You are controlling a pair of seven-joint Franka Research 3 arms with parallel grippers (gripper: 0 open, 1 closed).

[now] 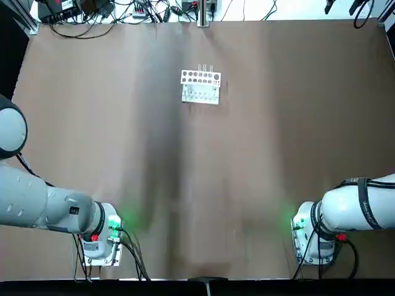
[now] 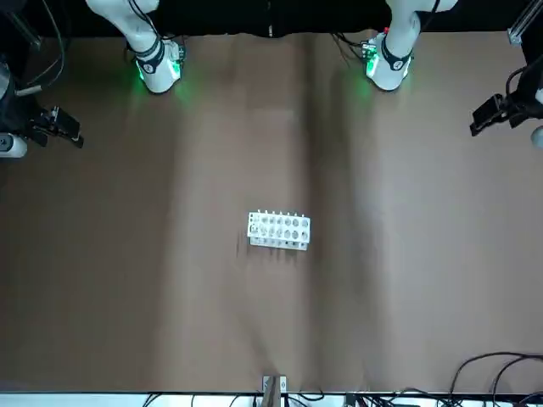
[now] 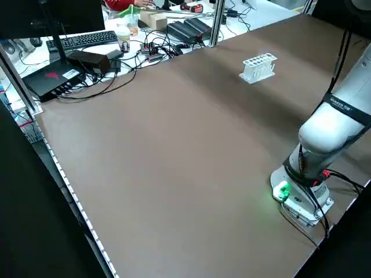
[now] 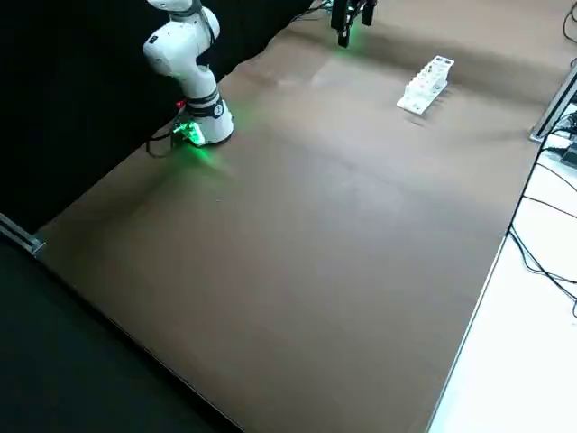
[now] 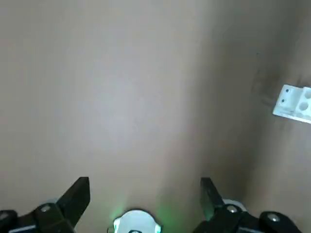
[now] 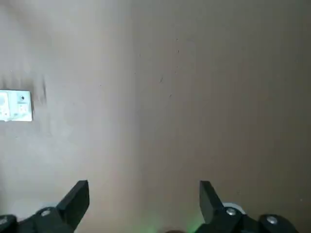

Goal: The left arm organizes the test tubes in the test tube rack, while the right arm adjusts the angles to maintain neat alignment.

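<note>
Test tube rack [image 1: 200, 91], upper centre, looked light, best gripped by its ends; left [image 5: 145, 199] and right grippers [image 6: 144, 201], lower frame, were spread.

The white test tube rack [image 1: 200, 87] stands on the brown table [image 1: 259, 154], at its far part and near the middle, with thin test tubes [image 1: 205, 68] showing at its far edge. The left arm [image 1: 49, 200] and the right arm [image 1: 358, 206] rise from bases at the near edge, each beside a green glow. Black cables [image 1: 92, 31] tangle beyond the table's far left.
</note>
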